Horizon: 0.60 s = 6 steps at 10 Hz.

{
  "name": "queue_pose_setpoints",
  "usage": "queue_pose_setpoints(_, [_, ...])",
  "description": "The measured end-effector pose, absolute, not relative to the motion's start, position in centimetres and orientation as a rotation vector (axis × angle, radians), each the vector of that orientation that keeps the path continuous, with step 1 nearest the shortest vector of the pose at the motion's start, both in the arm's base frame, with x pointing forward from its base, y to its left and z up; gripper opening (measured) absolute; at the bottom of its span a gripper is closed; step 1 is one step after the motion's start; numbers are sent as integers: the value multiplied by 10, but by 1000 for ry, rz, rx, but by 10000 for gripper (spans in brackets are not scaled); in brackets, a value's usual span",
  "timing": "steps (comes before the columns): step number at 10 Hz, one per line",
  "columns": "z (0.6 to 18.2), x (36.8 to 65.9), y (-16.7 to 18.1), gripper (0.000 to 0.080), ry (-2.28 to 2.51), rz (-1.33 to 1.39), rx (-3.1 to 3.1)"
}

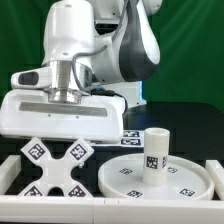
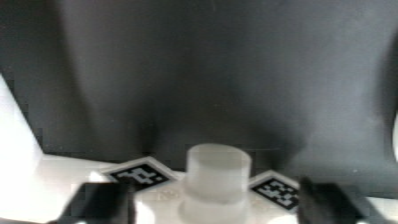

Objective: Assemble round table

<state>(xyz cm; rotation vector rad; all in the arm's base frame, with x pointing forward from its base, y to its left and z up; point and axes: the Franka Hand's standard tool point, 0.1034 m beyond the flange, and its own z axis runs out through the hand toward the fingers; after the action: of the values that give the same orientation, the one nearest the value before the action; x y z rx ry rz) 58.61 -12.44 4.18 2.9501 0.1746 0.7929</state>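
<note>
You are looking at the tool (image 2: 215, 200) hovering over the cross base (image 1: 58, 168) at the exterior view's left, its fingers (image 2: 98, 203) standing apart. The leg (image 1: 155, 147) is standing upright on the disc (image 1: 188, 180), at that view's right.

Upright leg (image 1: 155, 148) on disc (image 1: 122, 180), free room all around
</note>
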Motion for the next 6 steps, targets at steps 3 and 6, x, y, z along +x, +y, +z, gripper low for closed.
queue_pose_setpoints(3, [42,586,-125,645,174,792,2950])
queue_pose_setpoints(6, [61,559,-130,649,169,724,2978])
